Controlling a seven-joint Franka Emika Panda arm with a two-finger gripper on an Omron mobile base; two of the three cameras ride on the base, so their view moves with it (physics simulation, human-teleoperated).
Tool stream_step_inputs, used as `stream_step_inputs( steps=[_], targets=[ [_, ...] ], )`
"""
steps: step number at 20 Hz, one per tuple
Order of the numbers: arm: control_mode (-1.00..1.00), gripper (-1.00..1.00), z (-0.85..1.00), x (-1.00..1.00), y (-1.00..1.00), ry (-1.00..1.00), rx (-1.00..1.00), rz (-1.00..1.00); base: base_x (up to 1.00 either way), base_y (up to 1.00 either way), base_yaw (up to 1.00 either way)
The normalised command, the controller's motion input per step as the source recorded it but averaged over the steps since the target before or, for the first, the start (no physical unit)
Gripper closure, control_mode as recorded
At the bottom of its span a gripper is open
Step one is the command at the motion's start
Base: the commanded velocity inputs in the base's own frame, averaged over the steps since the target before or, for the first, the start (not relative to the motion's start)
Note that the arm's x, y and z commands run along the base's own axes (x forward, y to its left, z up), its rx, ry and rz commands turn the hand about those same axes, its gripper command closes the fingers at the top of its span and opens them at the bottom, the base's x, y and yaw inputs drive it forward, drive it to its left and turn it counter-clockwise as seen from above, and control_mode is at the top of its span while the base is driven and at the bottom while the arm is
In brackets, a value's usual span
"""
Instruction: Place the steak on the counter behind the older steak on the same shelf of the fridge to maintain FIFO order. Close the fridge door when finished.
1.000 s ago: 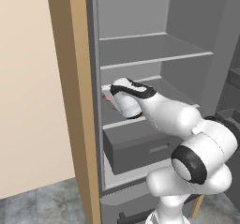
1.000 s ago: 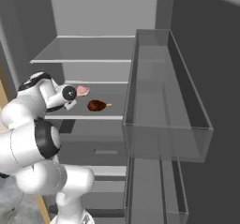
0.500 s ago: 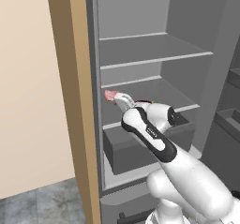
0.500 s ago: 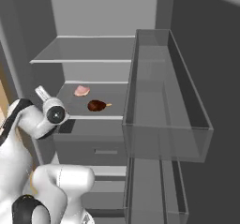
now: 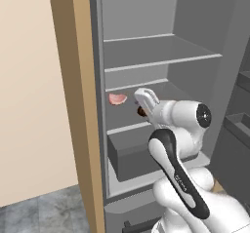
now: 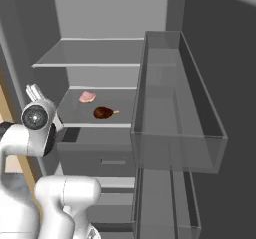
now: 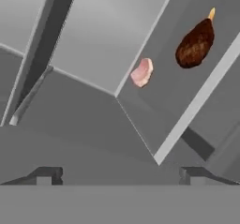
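Although the job is not finished, I judge the main part done: the steak (image 6: 87, 96) lies on the middle shelf (image 6: 75, 114) of the fridge (image 5: 195, 47), toward the back wall, and nothing holds it. In the right base view it sits at about 10 o'clock from a dark brown piece of meat with a small bone end (image 6: 104, 113), a little apart from it and deeper in the shelf. In the hand view I see the same pair, the pink steak (image 7: 142, 72) at about 8 o'clock from the brown piece (image 7: 196, 43), with bare shelf between them. If the brown piece is the older item, then the order front to back looks correct to me; I cannot confirm what kind of meat it is.

The gripper (image 7: 119, 174) shows its two dark fingertips (image 7: 44, 174) wide apart at the bottom of the hand view, with nothing between them. In the left base view the hand is at the front edge of that shelf, above the grey drawer (image 5: 132, 151).

What is left, as I see it, is the closing. The fridge door (image 6: 220, 58) stands open at 3 o'clock in the right base view, with its clear door bins (image 6: 175, 108) facing me. I must take the arm fully out before I swing the door, otherwise the door can hit it.
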Motion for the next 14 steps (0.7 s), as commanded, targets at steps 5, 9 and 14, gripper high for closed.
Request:
stream_step_inputs(
  steps=[5, 9, 14],
  targets=[
    [-1.0, -1.0, 0.62, -1.0, -0.15, 0.23, -0.05, -0.1, 0.0, 0.0, 0.0],
    [-1.0, -1.0, -0.26, -1.0, -0.02, 0.23, -0.12, -0.07, 0.0, 0.0, 0.0],
    [-1.0, -1.0, -0.57, -1.0, 0.0, 0.08, -0.04, -0.11, 0.0, 0.0, 0.0]
  ],
)
